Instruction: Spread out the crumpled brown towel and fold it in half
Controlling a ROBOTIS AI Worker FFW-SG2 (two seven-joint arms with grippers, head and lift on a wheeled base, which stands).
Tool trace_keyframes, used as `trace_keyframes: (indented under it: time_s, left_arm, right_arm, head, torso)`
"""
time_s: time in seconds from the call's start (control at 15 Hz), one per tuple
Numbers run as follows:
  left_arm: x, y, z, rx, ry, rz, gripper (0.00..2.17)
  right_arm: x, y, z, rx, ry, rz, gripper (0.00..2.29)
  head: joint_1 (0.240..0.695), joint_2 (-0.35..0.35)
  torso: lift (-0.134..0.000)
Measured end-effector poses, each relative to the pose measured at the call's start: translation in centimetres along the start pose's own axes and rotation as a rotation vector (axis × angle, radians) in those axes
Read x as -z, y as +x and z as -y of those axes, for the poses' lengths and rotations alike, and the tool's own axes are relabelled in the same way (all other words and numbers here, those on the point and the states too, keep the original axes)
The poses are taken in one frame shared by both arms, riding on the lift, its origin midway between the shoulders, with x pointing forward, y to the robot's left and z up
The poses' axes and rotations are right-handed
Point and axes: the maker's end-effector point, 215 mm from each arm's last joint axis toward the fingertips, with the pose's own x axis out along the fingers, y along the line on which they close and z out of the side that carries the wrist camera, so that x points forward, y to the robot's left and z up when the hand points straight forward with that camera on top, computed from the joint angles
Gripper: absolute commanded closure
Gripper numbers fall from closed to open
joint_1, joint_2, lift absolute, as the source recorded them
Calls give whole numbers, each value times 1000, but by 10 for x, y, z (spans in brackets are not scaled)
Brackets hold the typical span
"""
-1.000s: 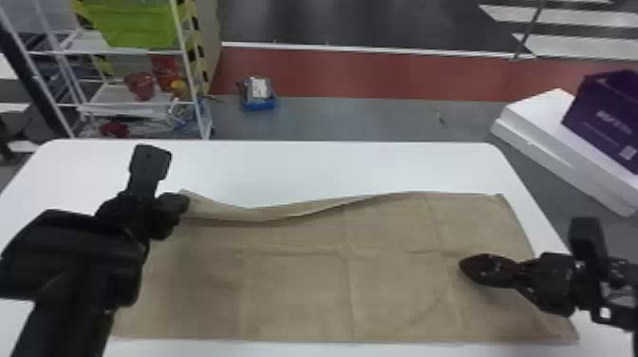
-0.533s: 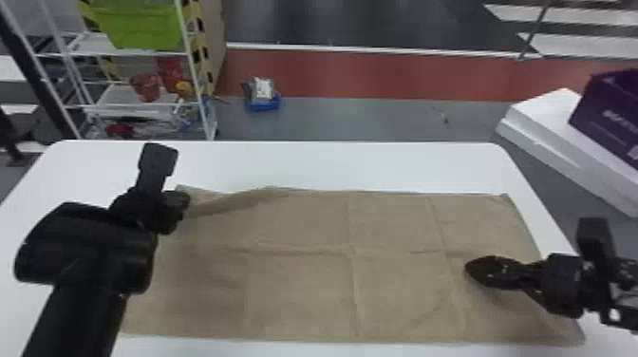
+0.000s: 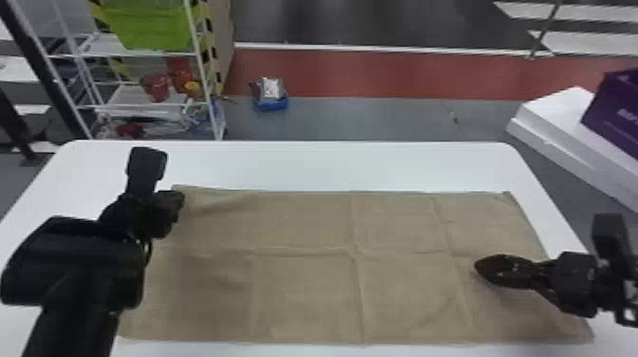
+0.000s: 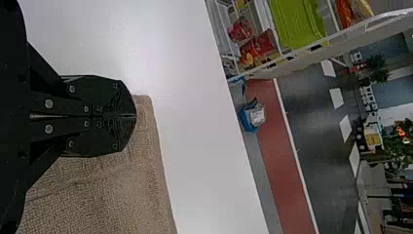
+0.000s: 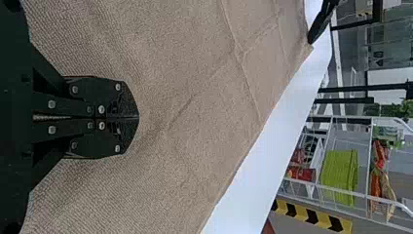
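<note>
"One brown towel (image 3: 308,294), then; where does it lie?"

"Spread nearly flat on the worktop (image 3: 356,166). The left end effector (image 4: 136,116) is at its ten o'clock corner, the right end effector (image 5: 139,117) over its three o'clock side. Both have their fingers together (whether either nips any cloth, I cannot tell)."

"How would you do this step well?"

"I take it as the last of the spreading. Ease that ten o'clock corner outward and low, under light tension, with the other side as anchor; pull too hard and the cloth may skew. Square the edges before folding."

"And the stuff itself?"

"Woven, matte, with a fine ribbed grain. It makes a broad rectangle, crossed by raised creases in a rough grid, against a smooth white surface with rounded far corners."
</note>
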Motion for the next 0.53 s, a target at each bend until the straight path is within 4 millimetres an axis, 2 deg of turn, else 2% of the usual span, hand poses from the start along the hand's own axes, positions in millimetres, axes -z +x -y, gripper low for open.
trace_keyframes:
  time_s: [0.27, 0.4, 0.47, 0.53]
  left_arm:
    - [2, -39, -12, -8, -47, 17, 1254]
    - [4, -47, -14, -8, -52, 10, 1254]
    - [4, -49, -16, -10, -54, 10, 1200]
    - [4, -49, -17, -10, -56, 10, 839]
  right_arm:
    - [-10, 0, 4, 0, 10, 5, 1858]
    - [-15, -1, 4, 1, 18, 7, 1858]
    - [-18, -2, 6, 5, 22, 10, 1845]
    - [-22, -4, 9, 10, 25, 13, 1814]
  head:
    - [695, -15]
    - [695, -12]
    - [695, -11]
    - [695, -10]
  torso:
    - [-124]
    - [-124]
    - [-124]
    - [-124]
